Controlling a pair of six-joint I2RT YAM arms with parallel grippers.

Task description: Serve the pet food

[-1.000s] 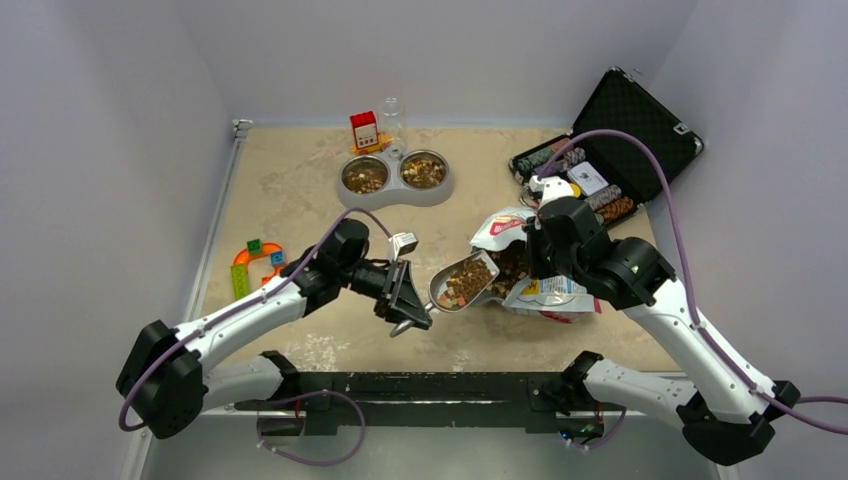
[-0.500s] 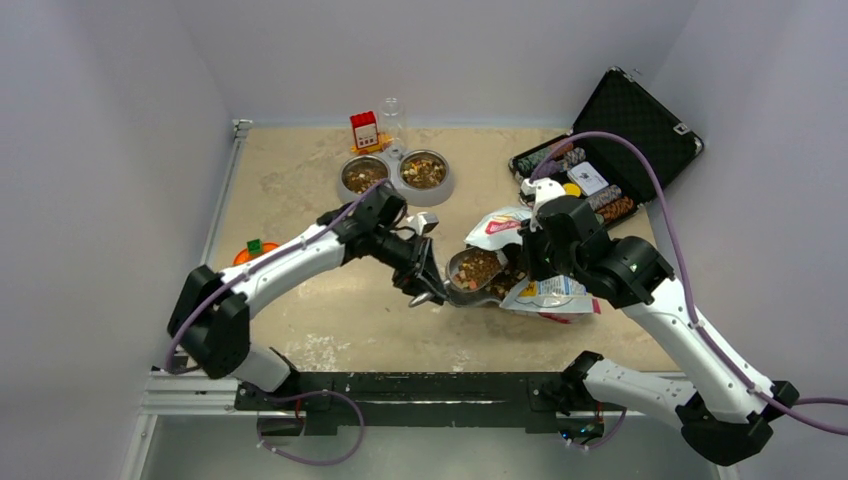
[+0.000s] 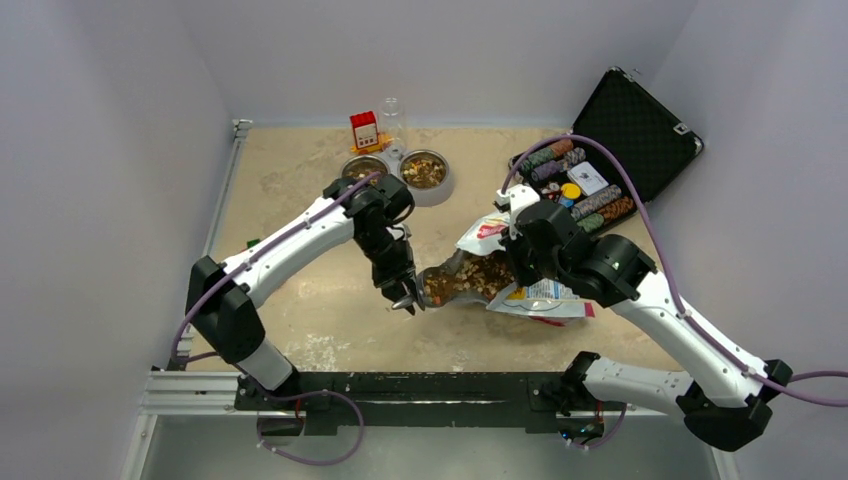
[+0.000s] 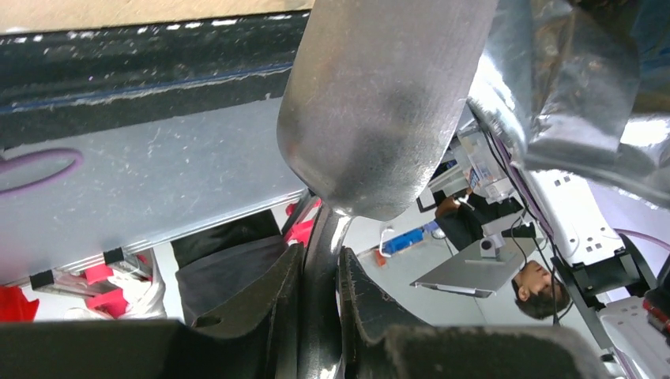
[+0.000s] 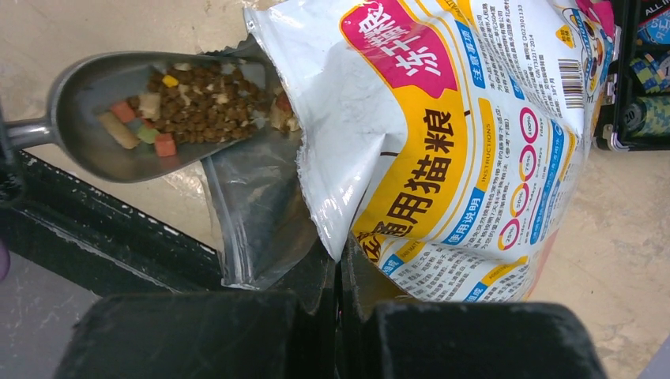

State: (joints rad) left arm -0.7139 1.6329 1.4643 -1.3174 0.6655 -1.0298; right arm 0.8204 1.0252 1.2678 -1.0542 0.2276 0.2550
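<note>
The metal scoop [image 3: 448, 284] lies nearly level at mid-table, its open end inside the mouth of the white-and-yellow bag [image 3: 535, 296]. Brown pet food [image 5: 201, 103] with a few coloured bits fills the scoop's [image 5: 95, 146] front half. My left gripper [image 3: 406, 298] is shut on the scoop's handle [image 4: 322, 272], with the scoop's underside [image 4: 371, 103] just above the left gripper [image 4: 320, 257]. My right gripper [image 5: 340, 264] is shut on the bag's [image 5: 442, 142] torn top edge and holds the mouth open. The right gripper [image 3: 520, 258] is over the bag.
A grey double bowl [image 3: 437, 193] with pet food in both cups stands at the back centre, partly behind my left arm. A red box [image 3: 365, 130] and a clear glass [image 3: 391, 112] sit behind it. An open black case of poker chips [image 3: 600, 160] is at the back right.
My left arm has swung its elbow toward the back and turned the scoop, whose handle moved away from the front edge. The bag and right gripper shifted slightly left.
</note>
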